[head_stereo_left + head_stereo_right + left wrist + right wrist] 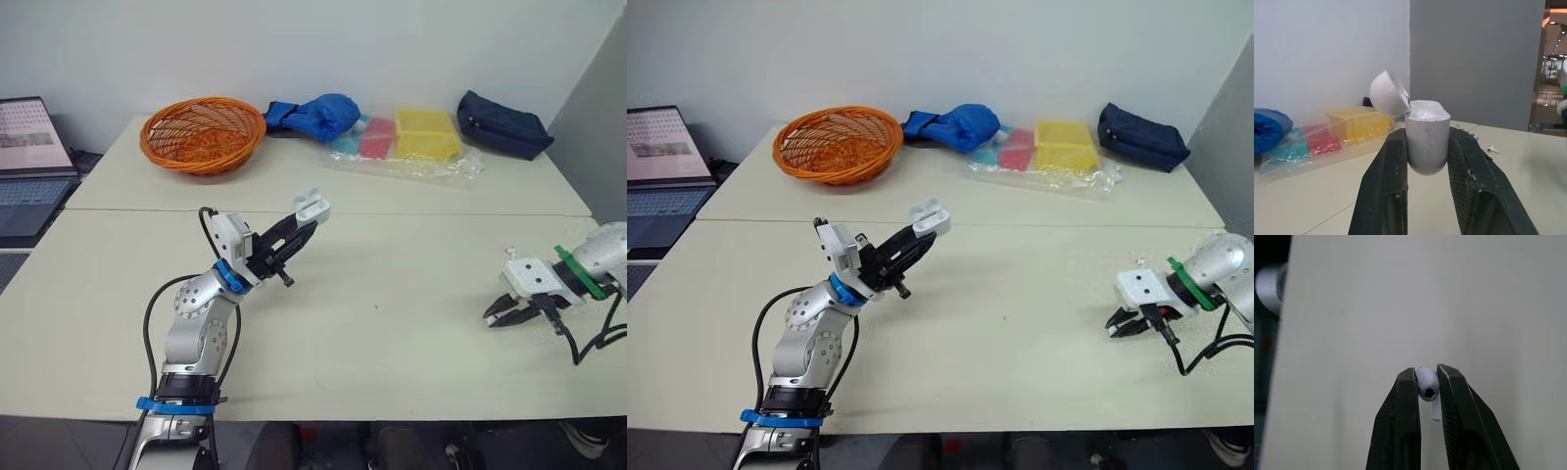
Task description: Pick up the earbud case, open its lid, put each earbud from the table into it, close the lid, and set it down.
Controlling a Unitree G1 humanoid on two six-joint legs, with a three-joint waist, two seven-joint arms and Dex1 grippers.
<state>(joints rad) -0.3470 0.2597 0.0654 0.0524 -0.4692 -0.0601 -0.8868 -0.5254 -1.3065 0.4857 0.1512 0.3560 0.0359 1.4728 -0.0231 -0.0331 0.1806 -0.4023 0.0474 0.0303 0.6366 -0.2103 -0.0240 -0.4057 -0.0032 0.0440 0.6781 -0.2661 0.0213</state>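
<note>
Open earbud case (pixel 1426 139) held up, earbud (pixel 1427 384) pinched.
The left hand (pixel 302 225) grips the earbud case above the bench (pixel 392 294); the left wrist view shows its lid (pixel 1387 93) flipped open. Low at the right, the right hand (pixel 498 313) squeezes the earbud, clear in the right wrist view. A second earbud (pixel 1492 149) lies on the bench.

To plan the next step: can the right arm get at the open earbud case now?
Probably yes: the left gripper holds the earbud case up, lid open, and only bare table lies between it and the right gripper, which grips an earbud.
</note>
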